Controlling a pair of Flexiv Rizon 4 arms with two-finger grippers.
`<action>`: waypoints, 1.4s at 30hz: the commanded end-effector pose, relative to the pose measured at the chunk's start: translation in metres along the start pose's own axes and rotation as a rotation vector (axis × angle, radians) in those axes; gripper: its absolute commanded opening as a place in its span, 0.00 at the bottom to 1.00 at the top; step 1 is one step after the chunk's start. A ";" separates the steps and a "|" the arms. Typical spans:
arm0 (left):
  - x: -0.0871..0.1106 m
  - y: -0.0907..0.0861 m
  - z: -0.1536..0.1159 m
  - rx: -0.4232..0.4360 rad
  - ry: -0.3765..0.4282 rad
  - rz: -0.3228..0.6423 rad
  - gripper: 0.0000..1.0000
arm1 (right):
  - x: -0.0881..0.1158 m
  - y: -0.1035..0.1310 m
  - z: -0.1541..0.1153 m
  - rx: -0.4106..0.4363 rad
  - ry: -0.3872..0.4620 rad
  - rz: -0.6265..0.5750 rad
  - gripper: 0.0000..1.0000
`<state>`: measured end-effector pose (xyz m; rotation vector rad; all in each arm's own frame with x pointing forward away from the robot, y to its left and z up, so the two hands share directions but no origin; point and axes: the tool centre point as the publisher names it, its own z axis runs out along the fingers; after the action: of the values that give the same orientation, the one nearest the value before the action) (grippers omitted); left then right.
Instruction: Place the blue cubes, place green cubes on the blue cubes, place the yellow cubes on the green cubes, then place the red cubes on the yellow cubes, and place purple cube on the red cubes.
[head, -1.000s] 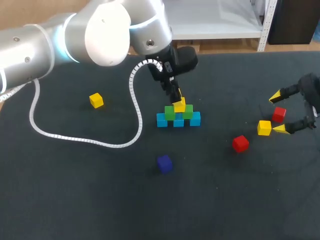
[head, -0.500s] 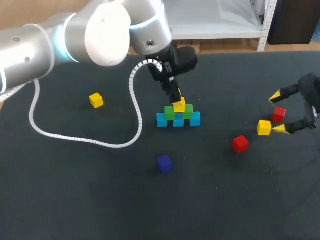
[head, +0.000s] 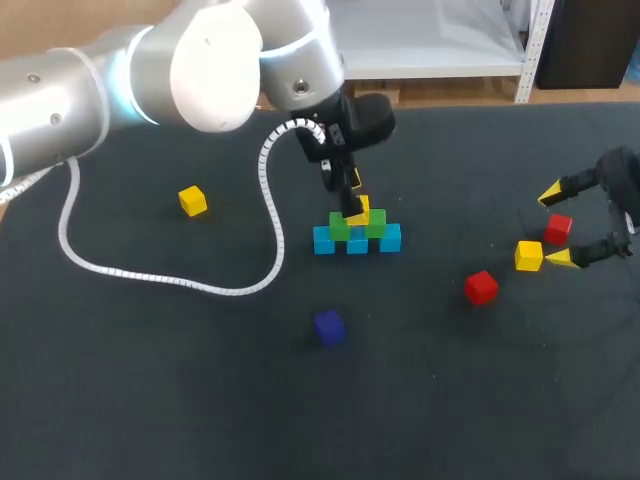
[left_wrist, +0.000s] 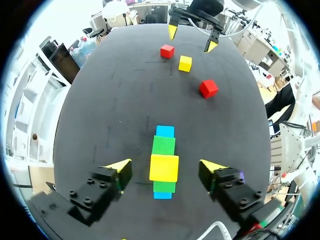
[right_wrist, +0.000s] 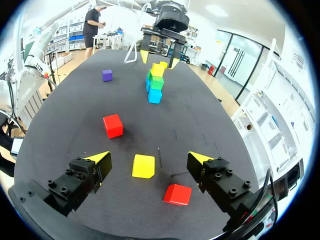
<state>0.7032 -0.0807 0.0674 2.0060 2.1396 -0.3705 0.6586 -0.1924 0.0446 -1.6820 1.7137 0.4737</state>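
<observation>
Entering from the left side, the glossy silver-and-white left arm (head: 200, 60) is seen stretched past the middle of the dark, matte, cloth-like table (head: 140, 400), with a white ribbed coiled cable (head: 150, 275) looped across the surface. A lone yellow smooth-sided cube (head: 193, 200) is set well to the left of the stack, and a dark purple cube (head: 328, 326) is found nearer the front edge, apart from everything else. At the middle a small pyramid is built: three light-blue cubes (head: 357, 243) in a row with small gaps between them, two green cubes (head: 375, 223) resting on them, and a top yellow cube (left_wrist: 164, 172) laid across the greens. The left gripper (left_wrist: 165, 166) is held over this stack, its black fingers spread wide on either side of the top yellow cube and not touching it. Further right, a red cube (head: 481, 287) lies alone. A second yellow cube (head: 529, 255) and another red cube (head: 558, 228) are seen close together between the widely spread, yellow-tipped fingers of the right gripper (right_wrist: 148, 158), touched by neither.
</observation>
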 end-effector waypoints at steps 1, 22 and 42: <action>0.000 0.003 -0.010 -0.002 -0.014 0.003 1.00 | 0.001 0.000 0.001 0.001 -0.004 -0.001 1.00; 0.072 -0.002 -0.104 0.025 -0.061 0.372 1.00 | 0.001 0.000 0.001 0.001 -0.004 -0.001 1.00; 0.212 0.044 -0.125 0.133 0.090 0.683 1.00 | 0.001 0.000 0.001 0.001 -0.004 -0.001 1.00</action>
<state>0.7244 0.1581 0.1252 2.6743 1.3870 -0.2677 0.6586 -0.1925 0.0446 -1.6819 1.7138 0.4737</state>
